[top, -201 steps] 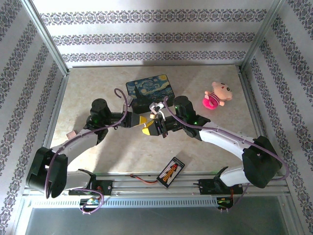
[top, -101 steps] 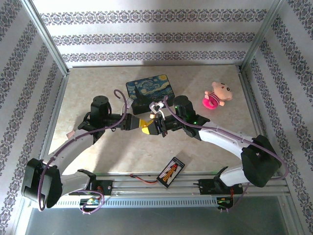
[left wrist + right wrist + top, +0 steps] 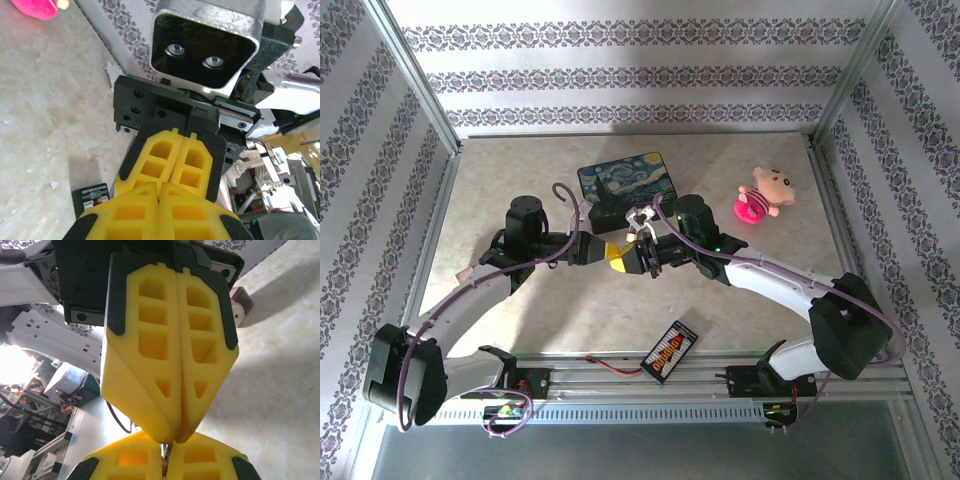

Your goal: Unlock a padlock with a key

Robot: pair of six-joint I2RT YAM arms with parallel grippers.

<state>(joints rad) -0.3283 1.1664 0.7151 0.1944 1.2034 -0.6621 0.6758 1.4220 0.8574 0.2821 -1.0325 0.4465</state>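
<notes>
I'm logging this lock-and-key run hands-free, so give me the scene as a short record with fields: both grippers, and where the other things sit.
left gripper: shut, tip to tip with the right one
right gripper: shut; thin brownish sliver between its fingers, cannot tell what it is
meeting place: just on the near side of the painted box
painted box: far centre
pink plush toy: far right
black strip with coloured marks: near edge, centre

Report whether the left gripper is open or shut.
Shut. On the left gripper the yellow fingers meet along one seam, with no gap between them. Whether they pinch anything: cannot tell.
</notes>
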